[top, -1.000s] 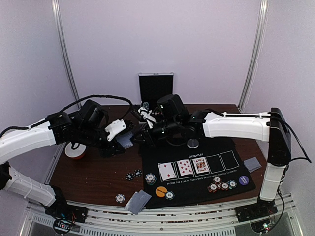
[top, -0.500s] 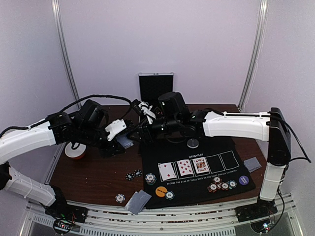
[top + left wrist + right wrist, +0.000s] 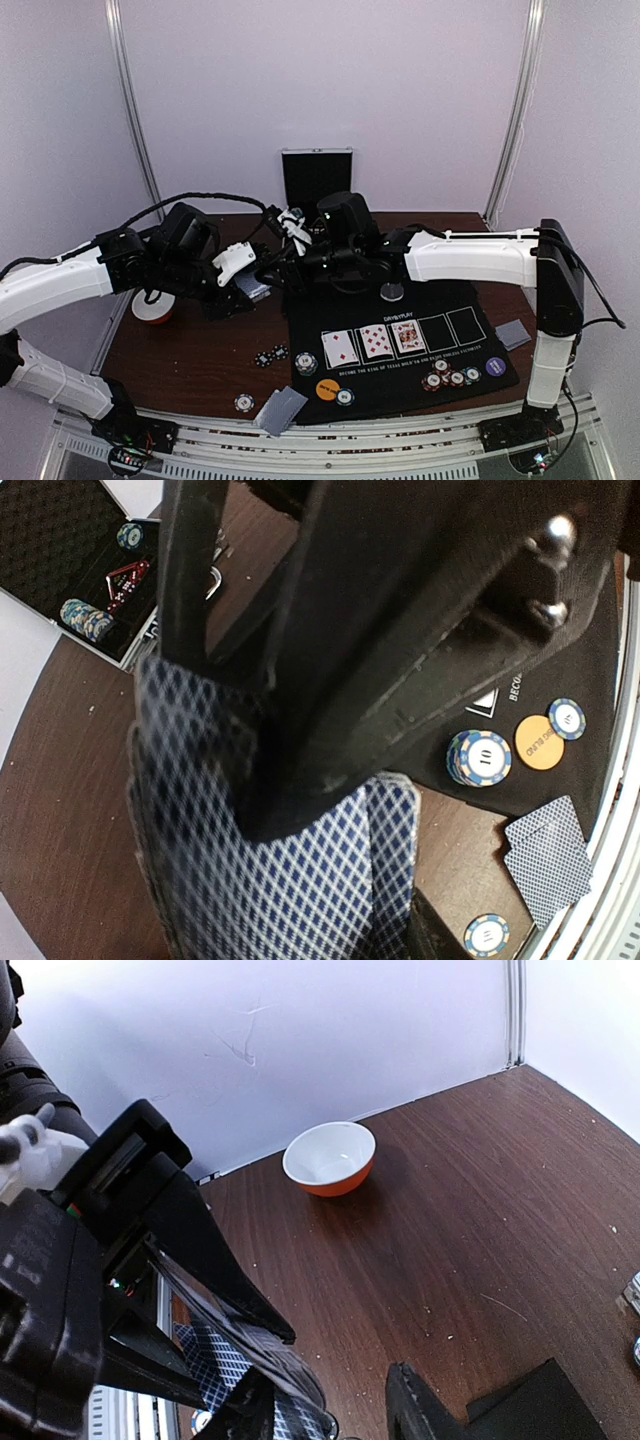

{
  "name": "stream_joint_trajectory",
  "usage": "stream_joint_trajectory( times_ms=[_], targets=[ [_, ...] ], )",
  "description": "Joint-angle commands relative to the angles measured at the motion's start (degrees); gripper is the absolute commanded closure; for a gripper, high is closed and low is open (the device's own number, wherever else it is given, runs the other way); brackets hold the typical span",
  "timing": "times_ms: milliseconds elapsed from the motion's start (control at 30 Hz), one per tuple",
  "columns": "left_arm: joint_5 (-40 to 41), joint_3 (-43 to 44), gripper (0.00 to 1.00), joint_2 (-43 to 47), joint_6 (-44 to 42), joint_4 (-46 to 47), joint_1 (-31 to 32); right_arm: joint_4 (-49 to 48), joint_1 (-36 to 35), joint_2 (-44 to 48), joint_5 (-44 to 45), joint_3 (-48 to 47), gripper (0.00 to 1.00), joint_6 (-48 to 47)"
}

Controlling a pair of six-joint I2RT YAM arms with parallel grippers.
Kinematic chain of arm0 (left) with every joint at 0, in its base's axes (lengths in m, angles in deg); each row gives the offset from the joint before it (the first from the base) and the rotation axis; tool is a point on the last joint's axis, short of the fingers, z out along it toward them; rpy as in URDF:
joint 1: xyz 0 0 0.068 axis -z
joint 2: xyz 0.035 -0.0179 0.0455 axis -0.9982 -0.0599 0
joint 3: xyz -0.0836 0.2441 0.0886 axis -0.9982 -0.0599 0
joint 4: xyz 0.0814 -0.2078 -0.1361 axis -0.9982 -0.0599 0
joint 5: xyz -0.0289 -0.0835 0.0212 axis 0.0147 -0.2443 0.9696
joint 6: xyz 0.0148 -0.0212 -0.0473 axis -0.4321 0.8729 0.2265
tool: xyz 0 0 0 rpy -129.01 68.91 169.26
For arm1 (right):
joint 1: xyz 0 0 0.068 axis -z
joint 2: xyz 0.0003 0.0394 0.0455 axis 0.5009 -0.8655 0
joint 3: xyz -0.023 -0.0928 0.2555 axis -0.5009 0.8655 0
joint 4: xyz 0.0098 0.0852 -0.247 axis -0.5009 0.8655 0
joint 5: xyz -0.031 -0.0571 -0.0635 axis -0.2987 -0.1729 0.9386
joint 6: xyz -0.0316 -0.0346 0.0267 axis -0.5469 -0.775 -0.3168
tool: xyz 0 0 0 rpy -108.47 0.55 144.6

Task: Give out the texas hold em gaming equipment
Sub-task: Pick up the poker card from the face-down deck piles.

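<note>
My left gripper (image 3: 250,286) hovers over the left-centre of the table, shut on a deck of blue-diamond-backed playing cards (image 3: 300,890). My right gripper (image 3: 330,1415) has come in from the right and stands open. One finger (image 3: 240,1412) rests against the deck's edge (image 3: 215,1360), and the other finger (image 3: 420,1410) is apart from it over bare wood. Three face-up cards (image 3: 374,341) lie on the black mat (image 3: 330,300). Poker chips (image 3: 447,378), an orange button (image 3: 327,389), a purple button (image 3: 495,366) and a silver disc (image 3: 393,292) also sit on the mat.
An open silver case (image 3: 316,178) with chips inside stands at the back. A red-and-white bowl (image 3: 153,308) is at the left. Face-down cards (image 3: 281,408) and loose chips (image 3: 271,355) lie near the front edge, and another card pile (image 3: 513,333) is at the right.
My right gripper has edged left toward the deck and its jaws have parted. The left gripper has stayed still with the deck in it.
</note>
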Motion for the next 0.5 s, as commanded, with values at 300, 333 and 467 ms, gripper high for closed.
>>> stream_joint_trajectory(
  times_ms=[300,333,467],
  targets=[
    [-0.6,-0.4,0.60,1.4,-0.4,2.6,0.1,2.9,0.6,3.9,3.4,0.9,0.78,-0.5],
    [-0.6,-0.5,0.60,1.4,-0.4,2.6,0.1,3.1,0.6,4.0,3.1,0.8,0.80,-0.5],
    [-0.6,-0.5,0.60,1.5,-0.4,2.6,0.1,4.6,0.7,4.2,2.6,0.3,0.89,-1.0]
  ],
)
